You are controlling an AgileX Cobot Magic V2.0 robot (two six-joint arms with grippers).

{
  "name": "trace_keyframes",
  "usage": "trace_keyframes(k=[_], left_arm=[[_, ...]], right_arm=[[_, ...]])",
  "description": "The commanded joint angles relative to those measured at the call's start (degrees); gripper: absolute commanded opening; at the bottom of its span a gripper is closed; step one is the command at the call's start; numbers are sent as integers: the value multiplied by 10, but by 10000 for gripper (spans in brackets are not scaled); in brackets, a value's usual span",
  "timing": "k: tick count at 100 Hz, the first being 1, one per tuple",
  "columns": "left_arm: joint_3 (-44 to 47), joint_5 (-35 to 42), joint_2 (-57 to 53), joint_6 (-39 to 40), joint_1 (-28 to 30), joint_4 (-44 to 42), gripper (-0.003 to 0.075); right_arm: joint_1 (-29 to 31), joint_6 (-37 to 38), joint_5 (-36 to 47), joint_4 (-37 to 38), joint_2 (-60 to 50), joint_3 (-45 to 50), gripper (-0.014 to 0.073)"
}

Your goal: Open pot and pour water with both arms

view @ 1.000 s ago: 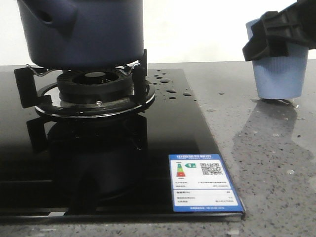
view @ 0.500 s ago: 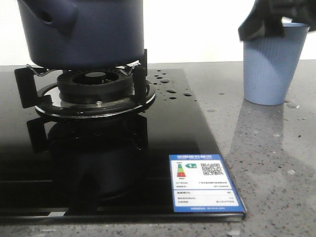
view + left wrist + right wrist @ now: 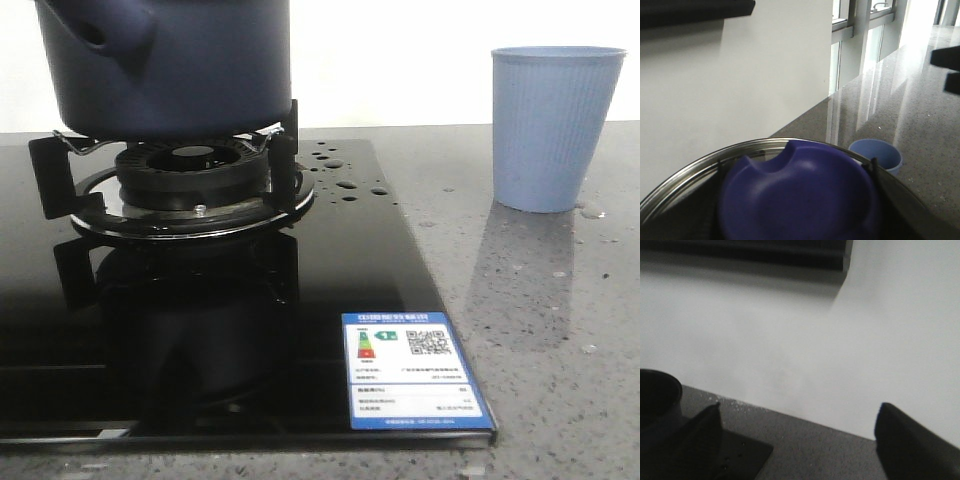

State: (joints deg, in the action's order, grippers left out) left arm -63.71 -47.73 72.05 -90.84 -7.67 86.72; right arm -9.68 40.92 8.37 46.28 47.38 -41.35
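The dark navy pot (image 3: 170, 65) stands on the burner, its side stub (image 3: 100, 30) at the upper left; its top is out of the front view. In the left wrist view my left gripper (image 3: 796, 200) sits around the lid's blue knob (image 3: 800, 195), a dark finger (image 3: 873, 167) at each side; the lid's steel rim (image 3: 700, 160) circles it. My right gripper (image 3: 805, 450) is open and empty, above the counter beside the pot (image 3: 655, 395). The light blue ribbed cup (image 3: 555, 125) stands upright on the counter. Water beads (image 3: 345, 180) lie on the stove glass.
The black glass stove (image 3: 330, 280) carries a blue label (image 3: 415, 375) at its front right corner. Black pan supports (image 3: 285, 165) ring the burner. A wet patch (image 3: 592, 211) lies right of the cup. A white wall is behind. The cup also shows in the left wrist view (image 3: 876, 154).
My right gripper set the cup down, let go of it and rose out of the front view. The cup now stands free, slightly left of where it was held.
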Motion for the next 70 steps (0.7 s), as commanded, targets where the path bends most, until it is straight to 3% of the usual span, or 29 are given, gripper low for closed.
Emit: trace_keyframes(k=[1,11,35,70], left_arm=[[-16,5,17,-15,-7,82,251],[-16,5,49,-19,-7,95,251],[-16,4,99,-47,-7,97,251],[-16,-17,113,-64,-7,98,267]], right_arm=[[4,5,36,-3,-43,-17,286],[4,5,36,-3,-92,-17,-78],[4,7,34,-4,-158,-17,-69],[4,7,27,-4,-161,-17,-69]])
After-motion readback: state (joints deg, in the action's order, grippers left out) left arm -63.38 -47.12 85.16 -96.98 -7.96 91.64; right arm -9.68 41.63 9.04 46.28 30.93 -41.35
